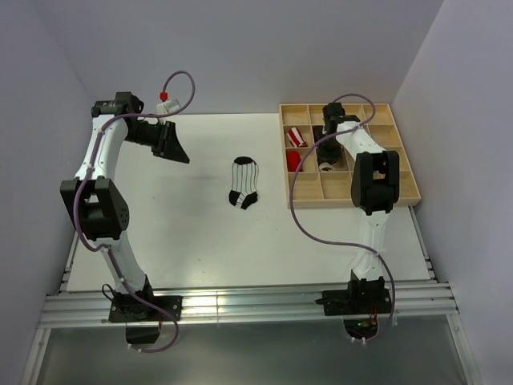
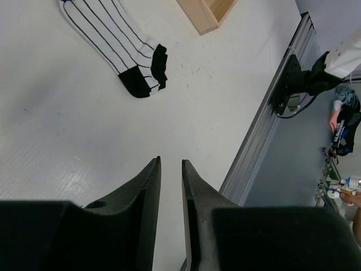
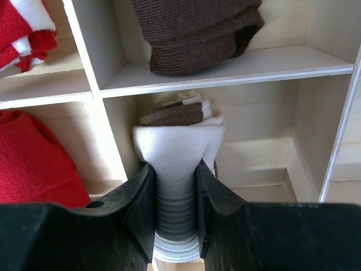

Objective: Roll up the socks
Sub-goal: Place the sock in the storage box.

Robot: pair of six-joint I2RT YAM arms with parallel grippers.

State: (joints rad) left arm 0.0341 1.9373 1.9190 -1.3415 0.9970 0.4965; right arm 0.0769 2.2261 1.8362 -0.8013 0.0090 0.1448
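Observation:
The white sock with thin black stripes and a black toe [image 1: 243, 183] lies flat in the middle of the table; it also shows in the left wrist view [image 2: 115, 42]. My left gripper [image 1: 172, 148] hangs above the table's far left, well left of that sock, empty, its jaws [image 2: 171, 164] almost together with a narrow slit. My right gripper [image 1: 327, 160] is inside a compartment of the wooden box [image 1: 353, 200]. It is shut [image 3: 175, 166] on the rolled cream sock with the brown band [image 3: 177, 141], which stands against the compartment's divider.
The box holds a plain red bundle [image 3: 34, 164], a red-and-white striped bundle [image 3: 25, 28] and a dark brown bundle [image 3: 197, 28] in neighbouring compartments. The box corner [image 2: 206, 14] and the table's metal rail [image 2: 259, 141] show in the left wrist view.

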